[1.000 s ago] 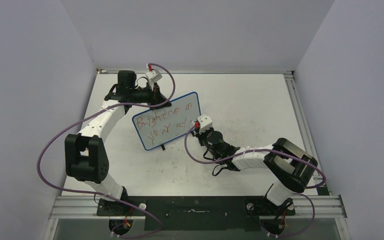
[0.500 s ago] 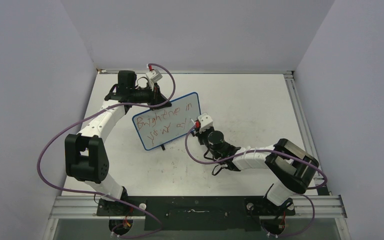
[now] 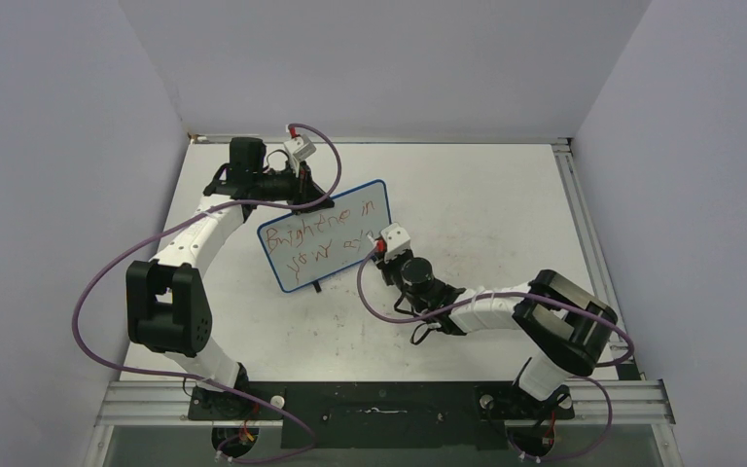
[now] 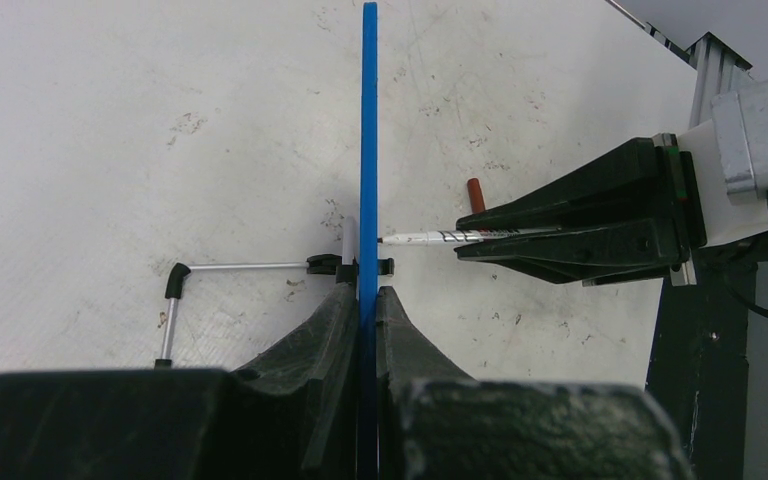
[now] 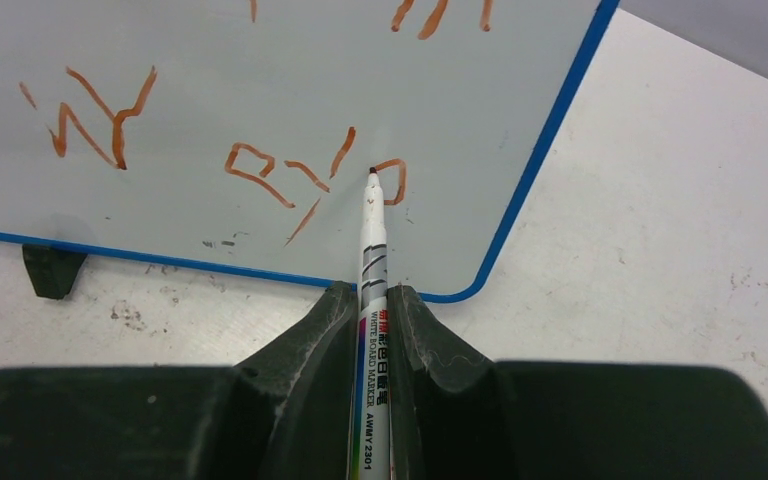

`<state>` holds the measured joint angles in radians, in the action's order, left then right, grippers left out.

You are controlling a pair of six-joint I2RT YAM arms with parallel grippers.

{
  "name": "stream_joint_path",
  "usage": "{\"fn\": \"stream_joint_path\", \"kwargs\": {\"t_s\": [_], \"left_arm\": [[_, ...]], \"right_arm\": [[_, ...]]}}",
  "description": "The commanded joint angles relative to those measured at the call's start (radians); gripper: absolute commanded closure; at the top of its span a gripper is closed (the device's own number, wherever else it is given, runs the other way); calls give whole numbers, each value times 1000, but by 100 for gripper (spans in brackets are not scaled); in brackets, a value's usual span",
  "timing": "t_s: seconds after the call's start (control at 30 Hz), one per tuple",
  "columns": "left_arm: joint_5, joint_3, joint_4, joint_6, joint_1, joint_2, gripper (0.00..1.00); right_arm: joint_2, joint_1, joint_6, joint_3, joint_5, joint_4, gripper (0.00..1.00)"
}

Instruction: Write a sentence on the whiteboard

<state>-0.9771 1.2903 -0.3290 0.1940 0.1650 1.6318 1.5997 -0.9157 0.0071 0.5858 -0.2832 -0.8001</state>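
The whiteboard point(image 3: 328, 233) has a thin blue frame and stands tilted on the table. My left gripper point(image 3: 302, 193) is shut on its upper left edge. In the left wrist view the board shows edge-on as a blue line point(image 4: 369, 150) pinched between my left gripper point(image 4: 368, 292) fingers. The sentence point(image 3: 319, 233) runs across it in two lines of red lettering. My right gripper point(image 3: 381, 249) is shut on a white marker point(image 5: 371, 235). The marker's tip touches the board at the last red stroke point(image 5: 392, 180), near the lower right corner. From the left wrist, the marker point(image 4: 430, 238) meets the board's right face.
A thin metal stand leg point(image 4: 240, 266) sticks out behind the board. A black foot point(image 5: 52, 270) sits under its lower edge. A small red-brown cylinder point(image 4: 476, 195) shows just beyond my right gripper's fingers. Grey walls close in the table on three sides.
My right gripper has shifted slightly left and nearer along the board with the marker. The left arm and the board have not moved.
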Motion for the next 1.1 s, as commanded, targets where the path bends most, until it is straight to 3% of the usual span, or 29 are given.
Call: {"fn": "stream_joint_path", "kwargs": {"t_s": [0.0, 1.07], "left_arm": [[-2, -31, -170, 7, 27, 34, 100], [-5, -31, -169, 5, 27, 31, 100]], "right_arm": [[18, -28, 39, 5, -10, -45, 95], [57, 21, 78, -2, -117, 14, 95]]}}
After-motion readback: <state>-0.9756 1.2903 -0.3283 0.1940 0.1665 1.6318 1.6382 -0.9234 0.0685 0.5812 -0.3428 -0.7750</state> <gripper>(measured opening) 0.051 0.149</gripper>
